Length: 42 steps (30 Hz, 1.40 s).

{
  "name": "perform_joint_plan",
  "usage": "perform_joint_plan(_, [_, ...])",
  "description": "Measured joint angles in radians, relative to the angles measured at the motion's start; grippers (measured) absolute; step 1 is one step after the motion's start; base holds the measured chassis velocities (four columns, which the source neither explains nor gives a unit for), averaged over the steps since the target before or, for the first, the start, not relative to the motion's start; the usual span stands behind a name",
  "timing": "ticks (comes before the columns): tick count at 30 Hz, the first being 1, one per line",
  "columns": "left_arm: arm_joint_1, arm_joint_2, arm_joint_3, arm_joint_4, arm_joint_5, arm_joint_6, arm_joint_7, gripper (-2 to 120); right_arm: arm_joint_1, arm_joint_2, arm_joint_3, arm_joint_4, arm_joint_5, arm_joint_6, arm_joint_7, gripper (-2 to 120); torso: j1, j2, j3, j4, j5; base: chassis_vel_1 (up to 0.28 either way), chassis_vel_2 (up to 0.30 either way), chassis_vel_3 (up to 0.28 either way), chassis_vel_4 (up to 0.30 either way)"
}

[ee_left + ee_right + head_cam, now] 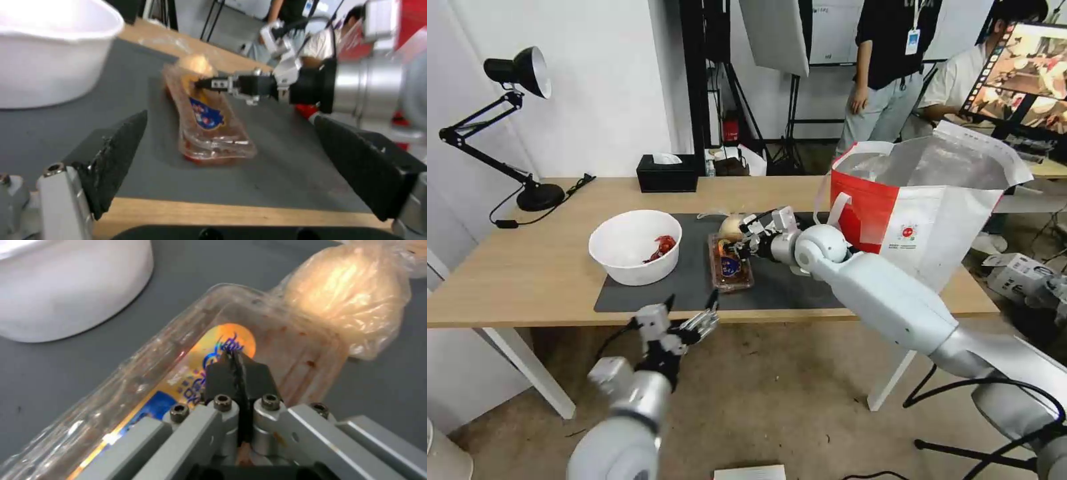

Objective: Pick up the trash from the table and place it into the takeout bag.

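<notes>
On the table (527, 280) I count one white bowl (635, 247), one clear food box (731, 264), one bag with a beige lump (731, 228) and one takeout bag (924, 200), all but the last lying on the single dark mat (694, 287) in the middle of the head view; a tissue box (667, 173) and a lamp (507, 127) stand toward the upper left. My right gripper (740, 248) reaches in from the right, its fingers pressed together with their tips over the far end of the food box, near the orange part of its label. My right wrist view shows that closeness and the beige lump touching the box's end, which the head view leaves small. My left gripper (694, 319) hangs below the table's near edge, at lower centre, fingers spread and holding nothing; its wrist view looks along the mat at the box, the bowl's side and my right gripper (200, 83). The takeout bag stands open at the right, beside my right arm.
</notes>
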Motion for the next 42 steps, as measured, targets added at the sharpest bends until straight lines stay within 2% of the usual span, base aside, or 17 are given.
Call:
perform_joint_plan(3, [-0.093,0.027,0.029,0.060,-0.057,0.033,-0.048,100,0.012,0.004,-0.011,-0.017,0.006,-0.005,-0.004,0,0.000,0.000,0.000,0.0001,-0.0001,0.000,0.000,0.000,0.000])
perform_joint_plan(7, [-0.162,0.055,0.052,0.095,-0.112,0.054,-0.077,100,0.013,0.009,-0.011,-0.016,0.008,-0.006,-0.002,0,0.000,0.000,0.000,0.0000,0.0000,0.000,0.000,0.000,0.000])
perform_joint_plan(15, [-0.286,0.102,0.108,0.181,-0.209,0.109,-0.110,100,0.012,0.014,-0.009,-0.012,0.008,-0.006,0.006,0,0.000,0.000,0.000,0.0001,-0.0001,0.000,0.000,0.000,0.000])
perform_joint_plan(23, [-0.397,0.104,0.190,0.251,-0.339,0.118,-0.186,100,0.009,0.018,-0.005,-0.024,0.008,-0.006,0.009,0,0.000,0.000,0.000,0.0000,0.0000,0.000,0.000,0.000,0.000])
perform_joint_plan(31, [-0.457,0.105,0.232,0.293,-0.417,0.136,-0.230,100,0.001,0.021,0.000,-0.027,0.005,-0.005,0.008,0,0.000,0.000,0.000,0.0001,0.0000,0.000,0.000,0.000,0.000])
perform_joint_plan(40, [-0.522,0.104,0.255,0.335,-0.471,0.154,-0.241,99,-0.008,0.020,0.003,-0.019,0.003,-0.004,0.008,0,0.000,0.000,0.000,0.0002,0.0000,0.000,0.000,0.000,0.000])
perform_joint_plan(42, [-0.536,0.104,0.267,0.348,-0.478,0.158,-0.246,93,-0.009,0.018,0.003,-0.018,0.003,-0.004,0.008,0,0.000,0.000,0.000,0.0002,0.0000,0.000,0.000,0.000,0.000])
